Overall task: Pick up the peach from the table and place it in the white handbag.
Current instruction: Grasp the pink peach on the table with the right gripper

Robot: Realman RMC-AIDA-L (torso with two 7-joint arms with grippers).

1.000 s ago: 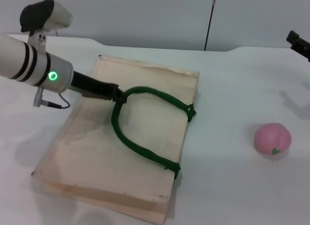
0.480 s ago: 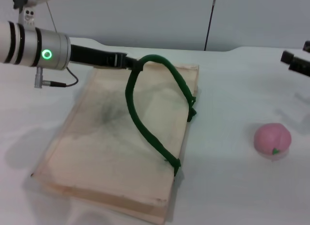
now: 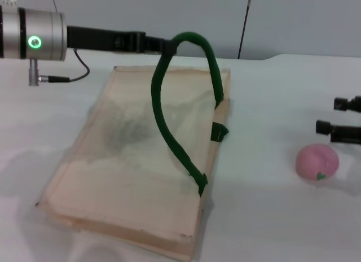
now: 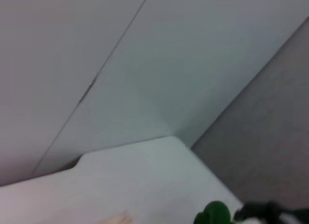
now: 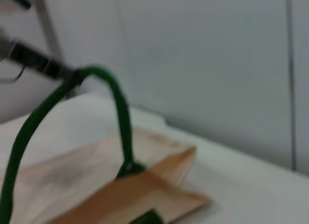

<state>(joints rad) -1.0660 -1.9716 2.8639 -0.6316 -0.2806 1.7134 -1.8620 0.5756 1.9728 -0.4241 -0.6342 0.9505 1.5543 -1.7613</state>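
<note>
The white handbag lies flat on the table, left of the middle. My left gripper is shut on one dark green handle and holds it up above the bag's far edge, which lifts the upper side of the mouth on the right. The second handle stays low at the mouth. The peach sits on the table at the right. My right gripper is open, just behind and above the peach, not touching it. The right wrist view shows the raised handle and the bag.
A grey wall with a dark vertical seam stands behind the table's rounded back edge. A cable hangs from my left wrist over the table's back left. Bare tabletop lies between the bag and the peach.
My left gripper has lifted the green handle up and toward the back, opening the bag's mouth. My right gripper has come down and in toward the peach.
</note>
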